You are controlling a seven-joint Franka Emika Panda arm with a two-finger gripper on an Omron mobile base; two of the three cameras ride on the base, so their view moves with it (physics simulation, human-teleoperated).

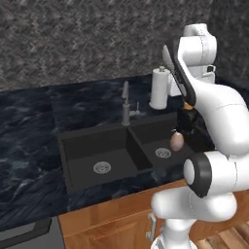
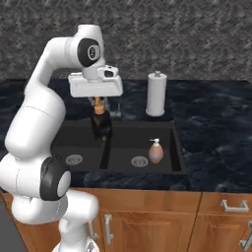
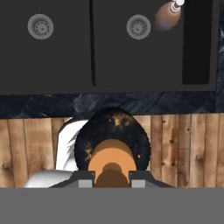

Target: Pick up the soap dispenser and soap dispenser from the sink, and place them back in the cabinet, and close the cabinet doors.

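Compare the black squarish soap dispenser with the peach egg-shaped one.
The black squarish soap dispenser with a tan pump hangs over the floor in front of the black double-basin sink, held by its pump in the gripper; the peach egg-shaped soap dispenser with a white pump stands upright in the right basin, untouched. Black is angular, peach rounded. Both are small pump bottles.

The black sink (image 1: 104, 155) sat in the dark counter (image 1: 29, 126), with a grey faucet (image 1: 126, 104) behind it. A white paper-towel roll (image 1: 159, 87) stood near the back. The peach soap bottle (image 1: 177, 141) showed over the right basin. The white arm (image 1: 214, 121) held a black bottle (image 1: 187, 120) over the floor in front of the sink.
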